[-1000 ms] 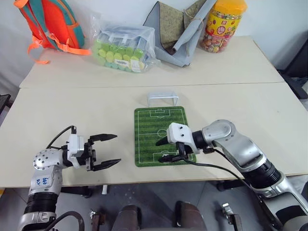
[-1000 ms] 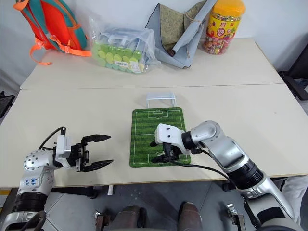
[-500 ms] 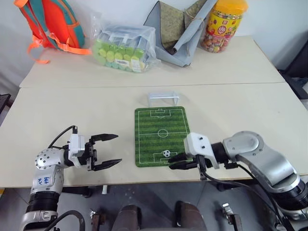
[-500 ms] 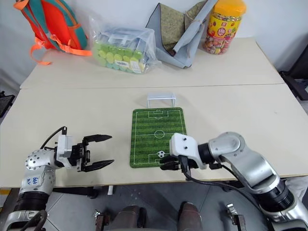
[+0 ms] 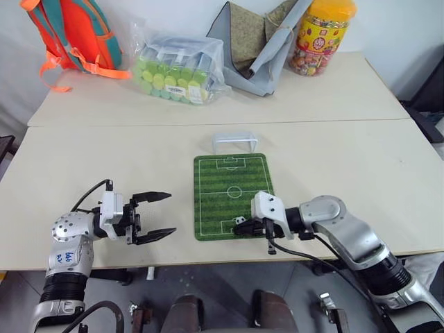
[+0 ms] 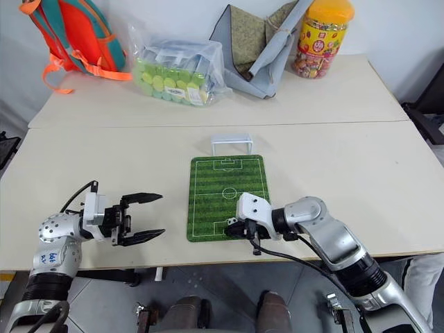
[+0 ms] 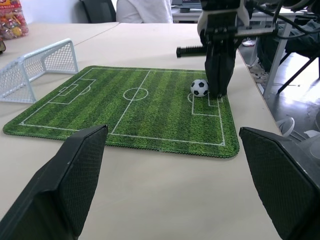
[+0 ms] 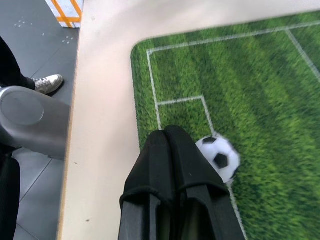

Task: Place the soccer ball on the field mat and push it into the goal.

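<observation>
Inspecting the near end of the field mat [image 5: 231,195], I find the soccer ball [image 7: 200,87] resting on the grass at the edge of the near penalty box, touching or just beside the tips of the right gripper [image 8: 167,136]. That gripper's two black fingers are pressed flat together with nothing between them, forming one blunt pusher. The ball lies on the goal side of those fingertips, so I judge that a stroke away from me along the mat's long axis would carry it toward the goal [image 5: 234,142], which stands just off the mat's far short edge, roughly centred on it. The ball sits slightly to one side of the fingers rather than dead ahead, so in my judgement a straight push could send it off at an angle.

The right arm is plainly the nearer one. The left gripper [image 5: 152,217] hovers well off to the left of the mat over bare table [image 5: 104,152], fingers spread wide and holding nothing.

Writing: the yellow-lidded candy jar [image 5: 322,36] at the back carries a printed label that I cannot read. The bag of green cups [image 5: 177,69] shows no readable text.
</observation>
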Available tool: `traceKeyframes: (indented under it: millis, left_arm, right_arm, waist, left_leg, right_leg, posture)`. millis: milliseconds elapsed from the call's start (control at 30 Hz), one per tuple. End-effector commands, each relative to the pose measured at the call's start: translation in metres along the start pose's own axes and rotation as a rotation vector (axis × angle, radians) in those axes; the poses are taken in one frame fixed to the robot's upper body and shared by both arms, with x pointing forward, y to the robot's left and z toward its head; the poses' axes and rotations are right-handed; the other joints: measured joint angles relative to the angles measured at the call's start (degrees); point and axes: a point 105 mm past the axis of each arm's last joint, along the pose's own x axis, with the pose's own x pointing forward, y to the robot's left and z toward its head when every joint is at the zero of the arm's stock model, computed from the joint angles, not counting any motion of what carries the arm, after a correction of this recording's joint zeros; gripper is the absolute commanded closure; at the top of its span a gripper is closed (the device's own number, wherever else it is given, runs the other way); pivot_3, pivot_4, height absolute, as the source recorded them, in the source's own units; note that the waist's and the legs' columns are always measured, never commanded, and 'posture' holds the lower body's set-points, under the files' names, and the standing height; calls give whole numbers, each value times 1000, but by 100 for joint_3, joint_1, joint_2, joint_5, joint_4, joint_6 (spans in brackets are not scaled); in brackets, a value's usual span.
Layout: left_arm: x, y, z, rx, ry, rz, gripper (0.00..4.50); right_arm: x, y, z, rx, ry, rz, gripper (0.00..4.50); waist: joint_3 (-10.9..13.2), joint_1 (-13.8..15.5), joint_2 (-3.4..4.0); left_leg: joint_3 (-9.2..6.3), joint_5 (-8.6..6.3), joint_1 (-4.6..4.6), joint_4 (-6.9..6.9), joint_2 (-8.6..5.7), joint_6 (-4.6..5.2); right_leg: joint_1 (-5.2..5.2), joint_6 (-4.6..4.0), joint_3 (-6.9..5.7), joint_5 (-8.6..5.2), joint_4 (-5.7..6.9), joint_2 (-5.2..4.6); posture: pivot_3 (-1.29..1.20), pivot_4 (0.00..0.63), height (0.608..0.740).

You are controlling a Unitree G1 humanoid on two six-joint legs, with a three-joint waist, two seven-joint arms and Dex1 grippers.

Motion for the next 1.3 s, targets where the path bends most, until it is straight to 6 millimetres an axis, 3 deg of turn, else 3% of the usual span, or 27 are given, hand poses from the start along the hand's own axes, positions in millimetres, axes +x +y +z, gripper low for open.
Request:
traceKeyframes:
  millis: [33,167,267,500,733,800,900,1033,1200,1300]
  left_arm:
    - [-3,2,6,38,0,10,0]
    - [-2,6,8,48,0,15,0]
    - [0,11,8,57,-5,20,0]
    - [5,22,5,42,-4,52,0]
    - [-3,44,5,0,6,187,0]
    - [-9,49,4,-11,23,244,0]
    - [-13,54,3,-28,35,297,0]
    - [-27,53,8,-23,9,370,0]
    - [-52,46,8,-58,26,433,0]
    - [-59,44,9,-55,37,469,0]
  right_arm:
    - [-1,-27,9,-50,-22,-96,4474]
    - [-27,-82,23,-99,-41,-331,4474]
    - [-49,-102,42,-115,-86,-436,4474]
    - [-74,-104,52,-113,-117,-500,4474]
    - [-119,-102,4,14,-29,-580,4474]
    - [-132,-88,-10,4,-44,-521,4107]
    - [-145,-72,-15,31,-139,-421,3226]
    - [-175,-74,-32,19,-169,-467,1821]
    - [-188,-69,-49,26,-151,-434,97]
    - [-191,-65,-56,47,-165,-413,15]
  waist:
    - [0,-15,0]
    - [0,-48,0]
    - [1,-29,0]
    - [1,-17,0]
    - [3,4,-3]
    - [3,11,-4]
    - [4,0,-6]
    - [5,-95,-6]
    - [5,-159,-7]
    - [6,-146,-7]
  left_leg:
    - [0,0,1,2,0,0]
    - [3,1,2,5,1,-1]
    - [0,1,-1,2,2,-1]
    - [3,-1,-1,-13,4,-4]
    - [3,-2,-3,-11,3,-3]
    - [4,-2,-3,-12,4,-3]
    - [5,-2,-2,-20,4,-3]
    - [17,-2,8,-15,7,-3]
    - [16,-2,13,-13,15,-4]
    - [17,-4,13,-12,19,-7]
  right_leg:
    - [1,0,0,0,1,0]
    - [0,0,3,0,5,0]
    - [-4,0,1,0,5,1]
    - [-6,0,-3,0,-4,6]
    - [-4,0,-3,0,-9,6]
    - [-4,0,-3,0,-9,7]
    - [-2,0,-4,0,-17,7]
    - [4,1,2,0,-14,7]
    - [6,1,1,0,-12,13]
    - [6,1,2,0,-13,15]
  posture:
    - [0,150,740]
    - [0,150,740]
    - [0,150,740]
    - [0,150,740]
    - [0,150,740]
    - [0,150,740]
    - [0,150,740]
    - [0,150,740]
    - [0,150,740]
    - [0,150,740]
